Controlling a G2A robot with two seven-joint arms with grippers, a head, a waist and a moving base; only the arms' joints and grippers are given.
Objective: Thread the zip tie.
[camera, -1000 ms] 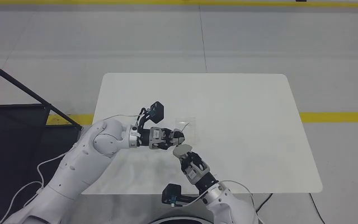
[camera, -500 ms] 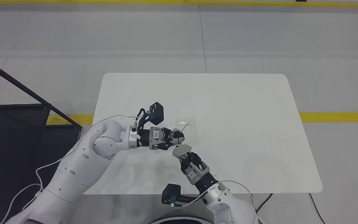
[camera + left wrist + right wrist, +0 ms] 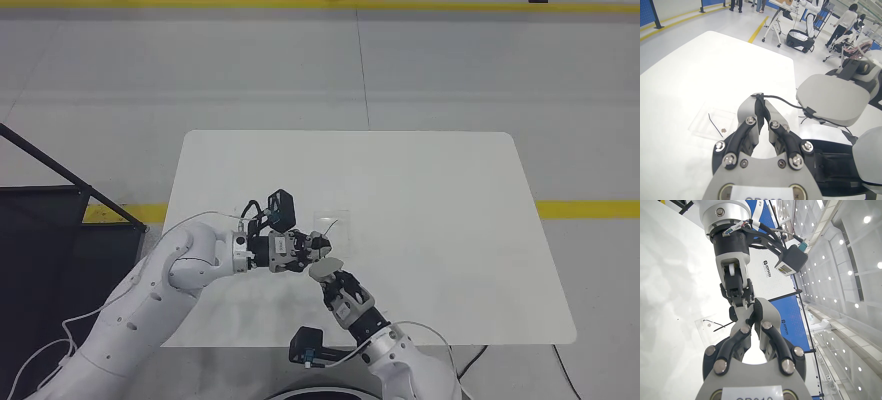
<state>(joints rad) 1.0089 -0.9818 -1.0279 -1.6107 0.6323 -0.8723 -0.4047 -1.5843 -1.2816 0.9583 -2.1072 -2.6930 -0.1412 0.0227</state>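
The zip tie [image 3: 783, 100] hangs above the table [image 3: 450, 190] as a thin black strap stretched between the two grippers, over the robot's side of the tabletop and just short of a clear tray [image 3: 696, 117]. One end sits pinched at the tips of the left gripper [image 3: 760, 97], whose fingers are pressed together on it. From there the strap runs sideways in a shallow bow to the right gripper [image 3: 756, 306]. That gripper is also closed tight and appears to hold the other end, though the contact is partly hidden under its grey finger. The tie's long axis therefore lies along the line from one gripper to the other, and both are equally near, their tips almost meeting. I cannot tell which end carries the head, so the next move, as I judge it, is to bring the two ends together and line the tail up with the slot. A second tie [image 3: 715, 122] lies loose in the tray beside a small brown scrap [image 3: 723, 130]. Compared with a second ago, the left gripper has turned slightly in place, without narrowing the gap, while the right arm has not shifted.
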